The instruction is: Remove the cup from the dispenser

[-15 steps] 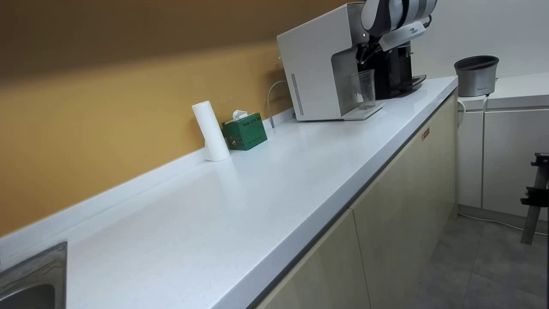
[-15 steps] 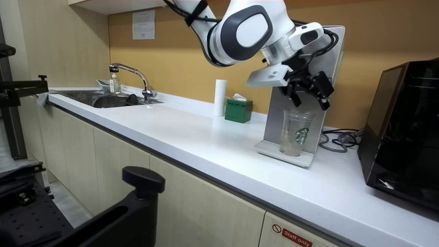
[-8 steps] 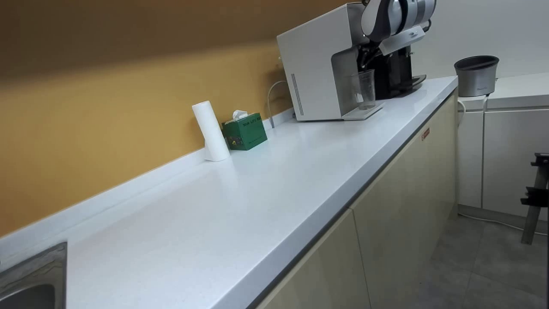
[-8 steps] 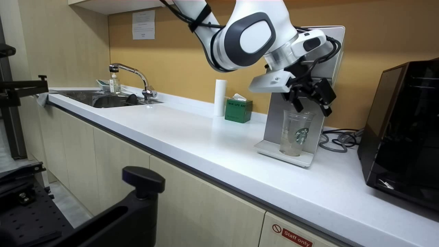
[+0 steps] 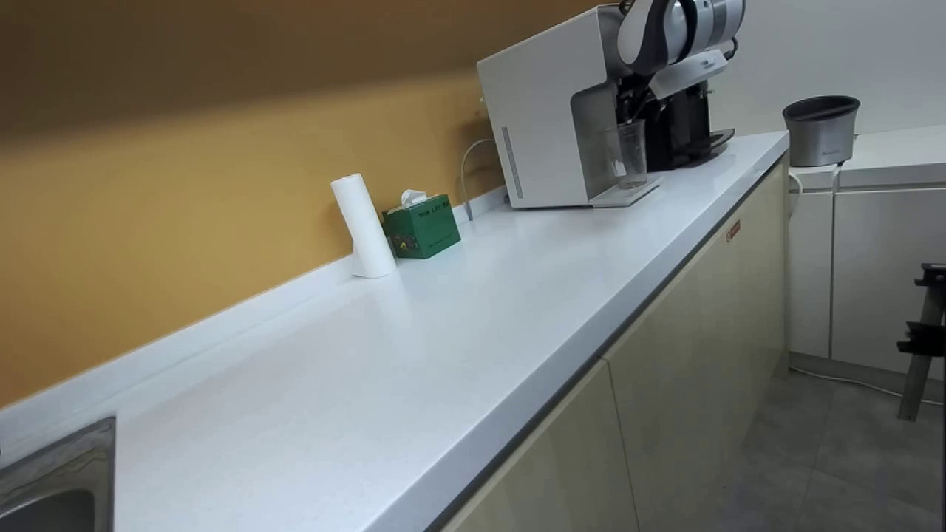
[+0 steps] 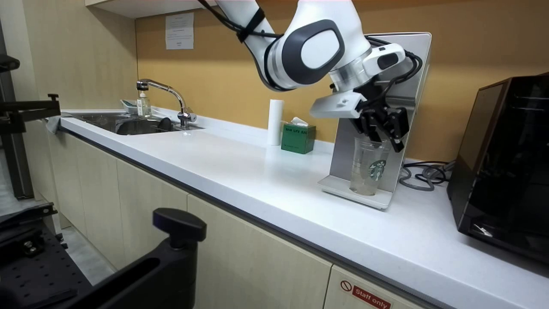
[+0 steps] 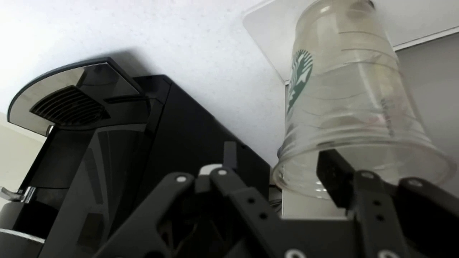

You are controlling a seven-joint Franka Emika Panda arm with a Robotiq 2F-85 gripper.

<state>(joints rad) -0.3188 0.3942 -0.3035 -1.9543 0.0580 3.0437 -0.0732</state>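
Note:
The clear cup with a green logo stands upright on the drip tray of the white dispenser; the dispenser also shows in an exterior view. The cup also shows in an exterior view and large in the wrist view. My gripper is open and empty, tilted down at the cup's rim. In the wrist view, the gripper has one finger across the cup's mouth and the other outside the rim; whether the first finger is inside the cup I cannot tell.
A black coffee machine stands close beside the dispenser. It also shows in an exterior view. Cables lie between them. A green tissue box and a paper roll stand along the wall. The counter's front edge runs before the dispenser.
The gripper has come down towards the cup's rim, then shifted slightly left in an exterior view; its fingers look a little closer together. The cup has not moved.

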